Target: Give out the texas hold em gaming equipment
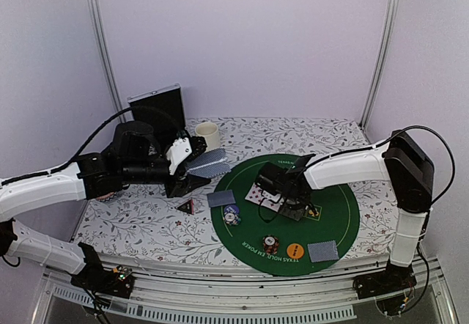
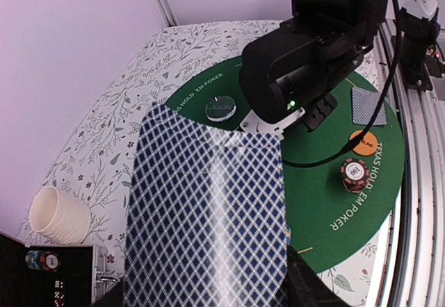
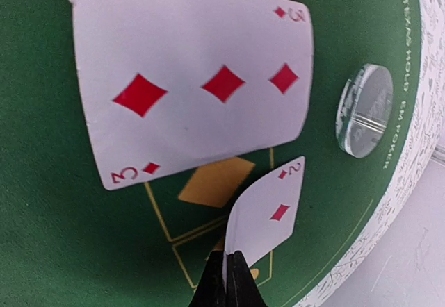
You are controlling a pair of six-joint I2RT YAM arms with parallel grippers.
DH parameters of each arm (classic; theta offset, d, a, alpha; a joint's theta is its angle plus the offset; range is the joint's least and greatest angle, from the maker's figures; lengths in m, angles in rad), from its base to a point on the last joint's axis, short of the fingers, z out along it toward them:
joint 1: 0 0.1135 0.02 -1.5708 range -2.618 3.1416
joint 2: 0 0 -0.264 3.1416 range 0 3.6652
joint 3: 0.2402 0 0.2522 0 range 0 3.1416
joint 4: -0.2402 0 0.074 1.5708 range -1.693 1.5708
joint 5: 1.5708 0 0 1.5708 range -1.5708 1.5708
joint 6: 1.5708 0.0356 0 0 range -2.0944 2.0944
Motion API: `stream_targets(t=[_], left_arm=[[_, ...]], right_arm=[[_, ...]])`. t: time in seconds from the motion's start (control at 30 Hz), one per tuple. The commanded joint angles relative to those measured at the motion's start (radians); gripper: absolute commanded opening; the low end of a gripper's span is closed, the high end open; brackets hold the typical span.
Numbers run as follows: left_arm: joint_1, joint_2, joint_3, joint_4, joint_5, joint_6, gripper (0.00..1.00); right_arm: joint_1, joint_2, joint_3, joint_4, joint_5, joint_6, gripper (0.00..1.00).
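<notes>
Only close-up: two of diamonds (image 3: pixel 268 210)

Light is bright, soft and even, coming from overhead, and the walls (image 1: pixel 242 45) take a faint violet cast. In the top view the green mat (image 1: pixel 330 218) shows only weak, blurry shadows beneath the arm, and the frame poles (image 1: pixel 100 45) lean at 11 and 1 o'clock. In the left wrist view the card fan (image 2: pixel 208 217), close to the lens at 6 o'clock, looks soft, with a pale sheen streaking down its middle. In the right wrist view the three of diamonds (image 3: pixel 195 85) is fairly crisp, the two of diamonds (image 3: pixel 268 210) toward 6 o'clock is softer, and the clear disc (image 3: pixel 363 110) at 3 o'clock glints white.
</notes>
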Motion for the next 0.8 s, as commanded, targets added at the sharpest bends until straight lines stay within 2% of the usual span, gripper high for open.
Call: stream_targets(t=[0.0, 0.47, 0.63, 0.77], left_arm=[[0.006, -0.021, -0.002, 0.027, 0.007, 0.01, 0.52], [0.005, -0.024, -0.002, 0.024, 0.004, 0.011, 0.52], [0.005, -0.024, -0.001, 0.026, 0.007, 0.01, 0.52], [0.005, -0.025, -0.002, 0.025, 0.002, 0.01, 0.52]], right_arm=[[0.003, 0.044, -0.001, 0.045, -0.082, -0.071, 0.02], [-0.006, 0.09, 0.034, 0.081, -0.121, -0.133, 0.03], [-0.007, 0.076, 0.032, 0.098, -0.125, -0.136, 0.1], [-0.007, 0.083, 0.048, 0.083, -0.141, -0.144, 0.22]])
